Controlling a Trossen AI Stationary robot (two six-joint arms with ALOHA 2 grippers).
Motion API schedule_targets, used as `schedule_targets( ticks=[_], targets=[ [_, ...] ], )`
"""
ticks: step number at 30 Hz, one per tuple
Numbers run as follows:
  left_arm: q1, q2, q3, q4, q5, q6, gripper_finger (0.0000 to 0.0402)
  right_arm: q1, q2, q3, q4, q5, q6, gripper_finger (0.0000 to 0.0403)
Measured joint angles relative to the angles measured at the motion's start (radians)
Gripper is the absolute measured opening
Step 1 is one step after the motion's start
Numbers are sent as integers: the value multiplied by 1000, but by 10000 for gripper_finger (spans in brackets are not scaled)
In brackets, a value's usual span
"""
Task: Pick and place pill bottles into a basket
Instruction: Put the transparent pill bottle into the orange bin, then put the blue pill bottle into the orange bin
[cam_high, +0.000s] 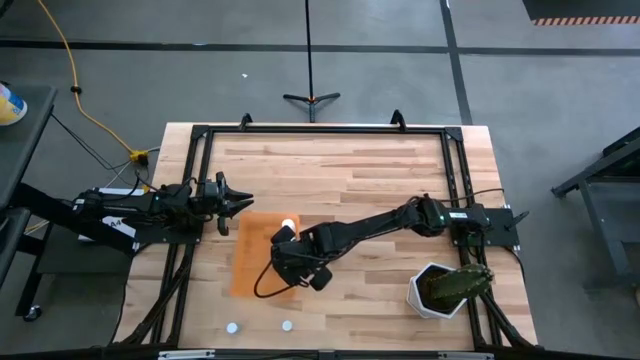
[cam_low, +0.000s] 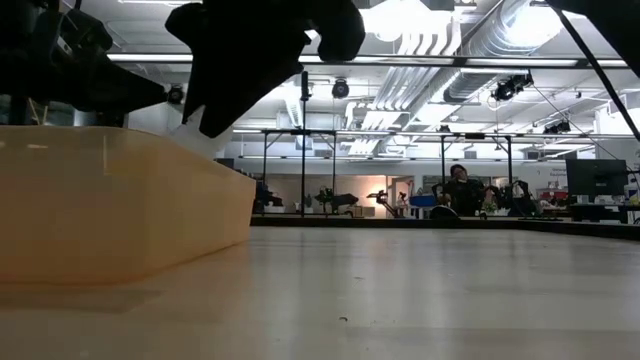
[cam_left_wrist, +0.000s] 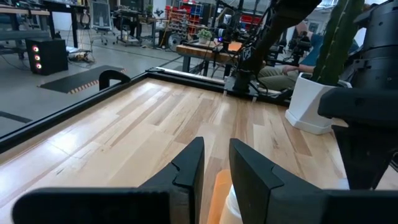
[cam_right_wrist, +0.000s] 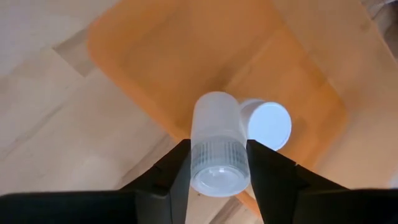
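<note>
— Bottle (cam_right_wrist: 214, 146) first — how will it handle?

— Light and stiff, I'd judge, smooth plastic that could slip; the ribbed cap is the best place to take hold. The right gripper (cam_right_wrist: 216, 163) is part open around it there, over the orange basket (cam_right_wrist: 155, 56).

— Its look?

— Small, white, frosted body. A second bottle (cam_right_wrist: 268, 124) stands in the basket just beside it; two more (cam_high: 232, 327) (cam_high: 287, 325) sit on the table's (cam_high: 380, 170) near edge.

— Left gripper (cam_left_wrist: 216, 163)?

— Waiting at the basket's left edge, fingers part open, holding nothing. A white plant pot (cam_high: 432, 292) stands at the right.
</note>
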Motion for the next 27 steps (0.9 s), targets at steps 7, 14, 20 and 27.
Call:
schedule_targets(
  ticks=[7, 14, 20, 27],
  targets=[
    [0, 0, 0, 0, 0, 0, 111, 0, 0, 0, 2, 52, 1, 176],
    [0, 0, 0, 0, 0, 0, 111, 1, 0, 0, 3, 61, 10, 189],
    [0, 0, 0, 0, 0, 0, 111, -5, -32, 1, -84, 21, 220, 178],
    [0, 0, 0, 0, 0, 0, 111, -9, -49, 1, -194, -110, 353, 145]
  ],
)
